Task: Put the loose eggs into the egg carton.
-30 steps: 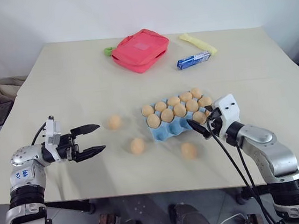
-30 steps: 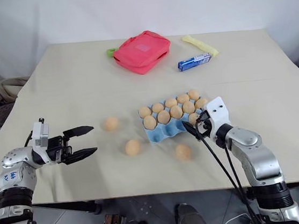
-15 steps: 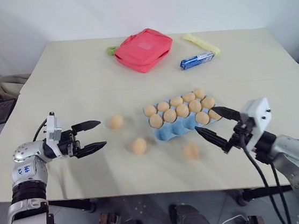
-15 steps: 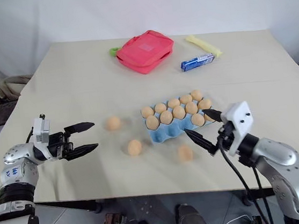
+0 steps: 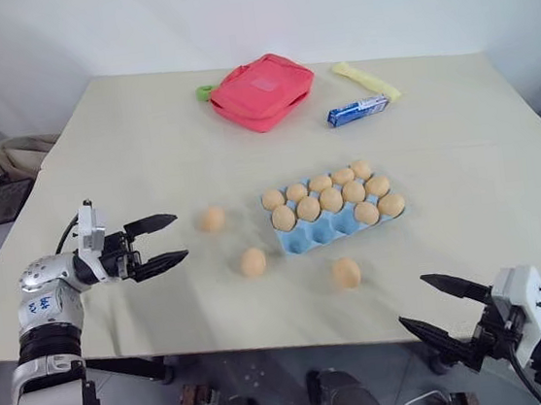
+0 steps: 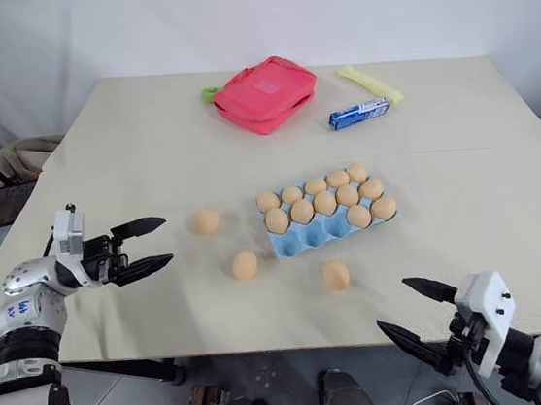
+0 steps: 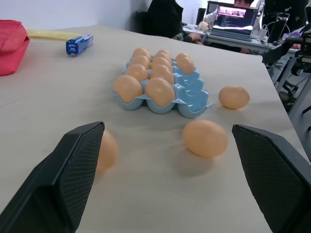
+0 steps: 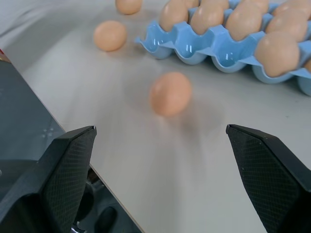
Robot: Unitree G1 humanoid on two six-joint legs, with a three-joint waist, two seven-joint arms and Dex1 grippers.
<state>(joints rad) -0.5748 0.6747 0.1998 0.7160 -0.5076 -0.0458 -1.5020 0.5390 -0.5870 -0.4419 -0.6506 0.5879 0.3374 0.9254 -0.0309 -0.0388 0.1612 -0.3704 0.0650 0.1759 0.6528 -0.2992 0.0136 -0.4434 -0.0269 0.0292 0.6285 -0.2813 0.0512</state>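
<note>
Right arm pulled back, three eggs left on the table

The right gripper, jaws apart and empty, has retreated past the table edge from the egg carton; three loose eggs wait before the carton, the left gripper spread wide beside them.

Your light-blue egg carton lying flat near the desk's middle, angled, twelve tan eggs seated, front cups bare, your three loose eggs scattered between it and the desk's front edge
</note>
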